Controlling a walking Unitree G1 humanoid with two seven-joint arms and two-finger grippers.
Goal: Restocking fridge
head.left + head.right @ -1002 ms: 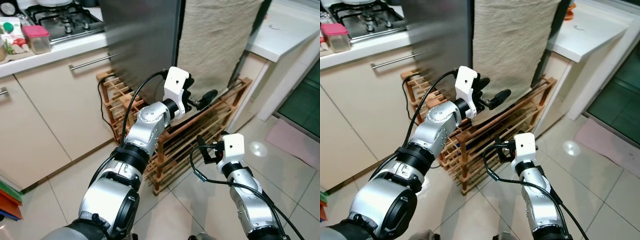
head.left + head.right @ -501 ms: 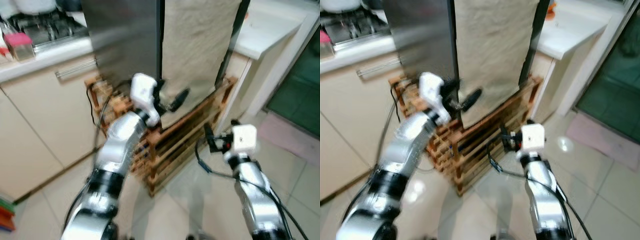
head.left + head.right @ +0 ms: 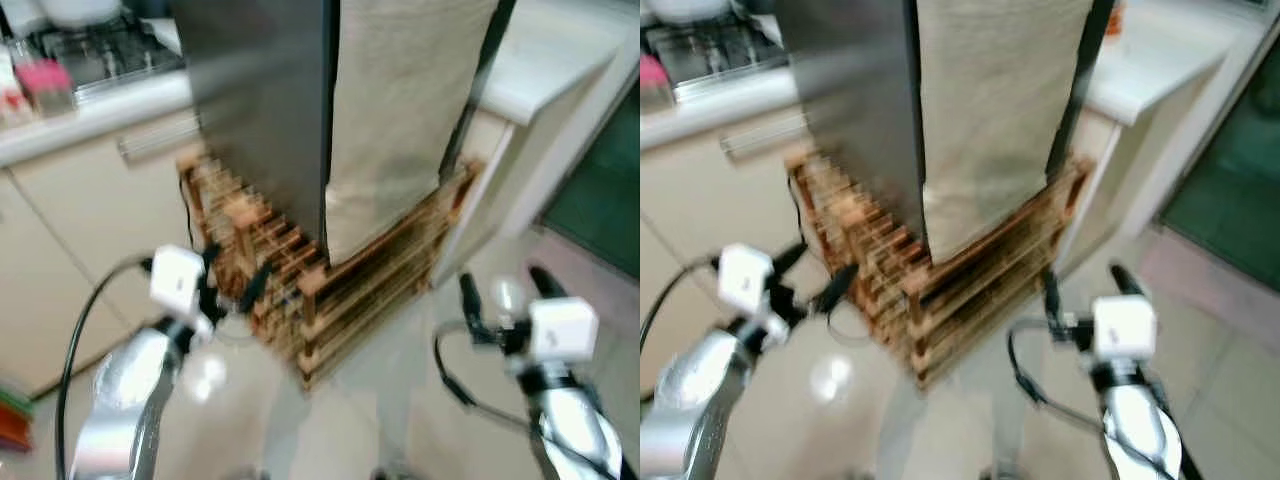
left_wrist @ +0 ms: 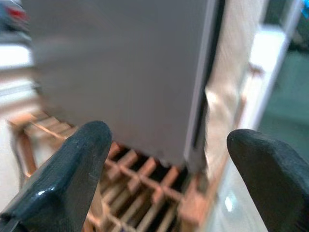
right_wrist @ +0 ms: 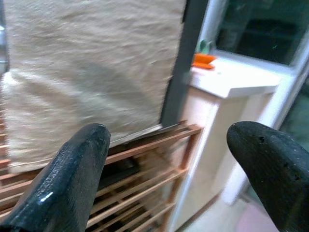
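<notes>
Since a second ago my left gripper has pulled back from the fridge door edge and dropped low to the left; head views blurred, so I'm likely mid-step. Both arms carry nothing. Left fingers spread wide, empty; right gripper likewise splayed, fingers framing the rack. Just ahead: wooden slatted rack on the tiled floor, apparently propping the appliance off the ground. Above it the steel fridge, door shut, beige cloth draped over the front beside it. Further left, the counter with gas hob. No stock to load in sight; judging I'm repositioning for the door.
</notes>
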